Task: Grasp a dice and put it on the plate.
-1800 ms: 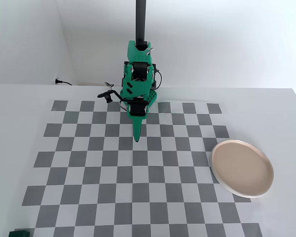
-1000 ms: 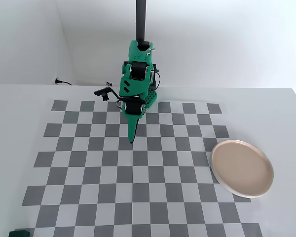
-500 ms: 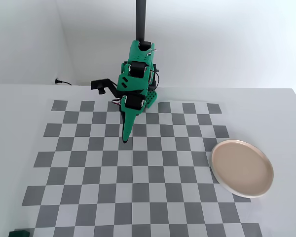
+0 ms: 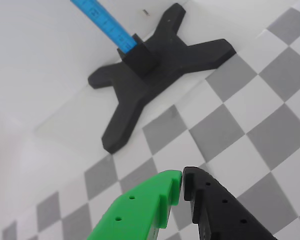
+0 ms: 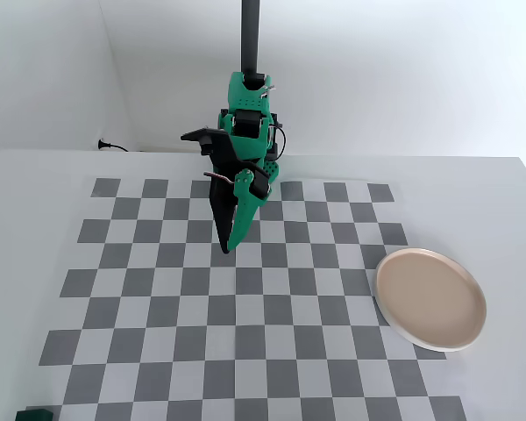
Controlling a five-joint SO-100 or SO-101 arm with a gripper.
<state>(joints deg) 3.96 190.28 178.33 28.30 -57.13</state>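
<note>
In the fixed view the green and black arm stands at the back middle of the checkerboard. My gripper (image 5: 226, 248) points mostly forward over the board, shut and empty. In the wrist view the gripper (image 4: 182, 176) shows a green finger (image 4: 140, 210) and a black finger (image 4: 215, 205) with tips together and nothing between them. The dice (image 5: 36, 413), a small dark green cube, sits at the near left corner, far from the gripper. The beige-pink plate (image 5: 430, 298) lies empty at the right edge of the board. Neither the dice nor the plate shows in the wrist view.
A black cross-shaped stand (image 4: 155, 75) with a blue pole (image 4: 102, 20) stands just off the checkerboard (image 4: 270, 125) in the wrist view. A dark pole (image 5: 250, 35) rises behind the arm. White walls close the back and left.
</note>
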